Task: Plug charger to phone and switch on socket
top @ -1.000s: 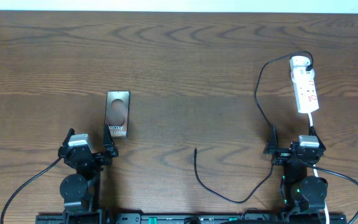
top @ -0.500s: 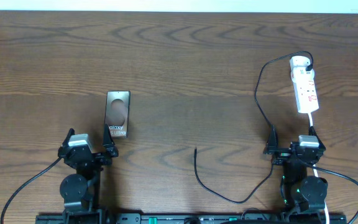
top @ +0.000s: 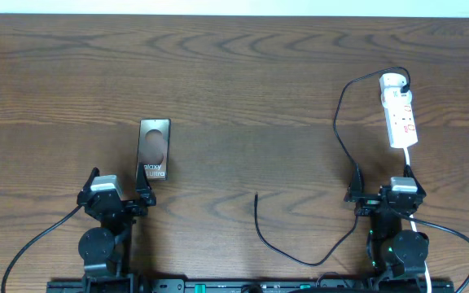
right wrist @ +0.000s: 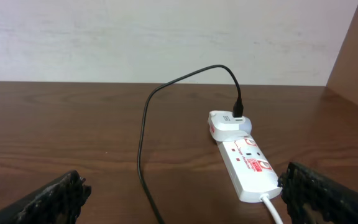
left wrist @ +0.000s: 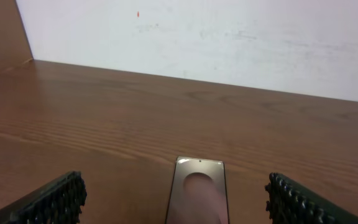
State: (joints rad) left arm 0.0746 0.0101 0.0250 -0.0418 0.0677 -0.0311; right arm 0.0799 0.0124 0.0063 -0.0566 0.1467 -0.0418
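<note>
The phone (top: 155,149) lies flat on the left side of the table, its brown-gold face up. It sits just beyond my left gripper (top: 119,185), which is open and empty. In the left wrist view the phone (left wrist: 197,193) lies between and ahead of the two fingers (left wrist: 55,200). The white socket (top: 398,110) lies at the far right, with a white adapter (right wrist: 225,122) in its far end. From there the charger (top: 336,122) loops left and down to a free tip (top: 256,196) at mid-table. My right gripper (top: 383,183) is open in front of the socket (right wrist: 247,165).
The socket's white cord (right wrist: 272,208) runs back toward my right arm's base. The charger's black cable (right wrist: 143,137) crosses the table ahead of my right gripper. A white wall (left wrist: 197,37) stands behind the far edge of the wooden table (top: 234,73).
</note>
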